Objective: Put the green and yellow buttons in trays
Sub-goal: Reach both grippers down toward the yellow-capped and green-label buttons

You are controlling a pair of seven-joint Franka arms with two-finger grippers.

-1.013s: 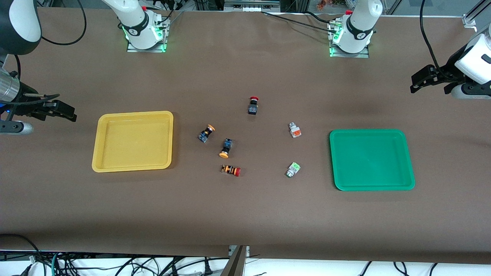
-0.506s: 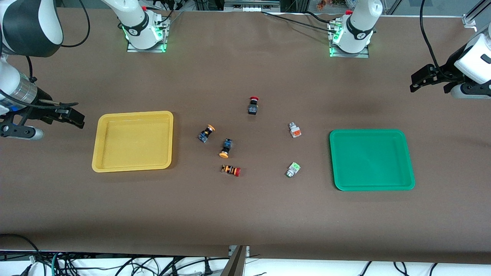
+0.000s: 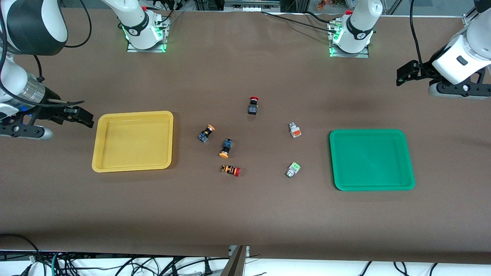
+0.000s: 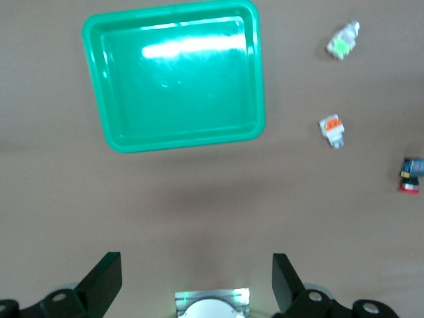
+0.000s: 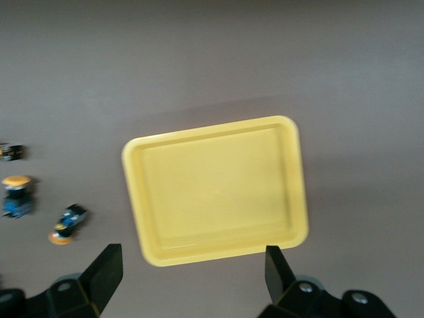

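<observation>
Six loose buttons [image 3: 206, 133] between empty yellow [image 3: 132, 167] and green trays [image 3: 372, 188].

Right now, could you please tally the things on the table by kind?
Trays: 2, the yellow tray and the green tray.
Yellow-capped buttons: 2.
Whitish-grey buttons: 2.
Red-capped buttons: 2.
Total: 8.

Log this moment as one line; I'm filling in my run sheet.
left hand: open, airborne | right hand: open, beside yellow tray | green tray: holds nothing | buttons: on table
</observation>
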